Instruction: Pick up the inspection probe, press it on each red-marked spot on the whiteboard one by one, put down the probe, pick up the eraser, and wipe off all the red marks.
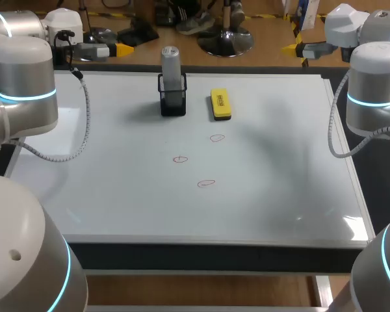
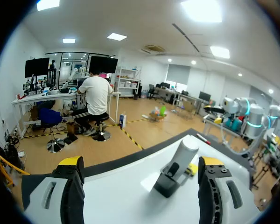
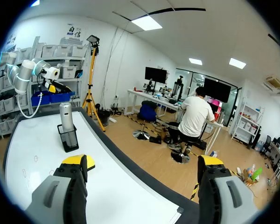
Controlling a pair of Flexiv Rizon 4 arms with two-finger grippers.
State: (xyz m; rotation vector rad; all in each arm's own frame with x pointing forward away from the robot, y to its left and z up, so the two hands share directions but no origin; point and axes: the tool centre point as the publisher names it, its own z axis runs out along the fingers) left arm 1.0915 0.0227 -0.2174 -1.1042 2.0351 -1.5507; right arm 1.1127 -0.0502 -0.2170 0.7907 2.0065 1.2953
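Probe (image 2: 184, 151) stands in holder (image 2: 165, 185) ahead of left hand (image 2: 141, 164) (fingers spread wide, empty).

Looking down from overhead, the probe (image 1: 170, 62) shows only its grey upper half; the rest is sunk inside the black holder (image 1: 173, 101). From the left wrist, the eraser (image 2: 192, 169) is a mere yellow sliver between the holder and a finger of the left end effector (image 2: 141, 164). From the right wrist, the red marks (image 3: 36, 158) are too faint and small to tell their shape, and the whiteboard (image 3: 107, 196) runs out of sight behind the right end effector (image 3: 141, 161).
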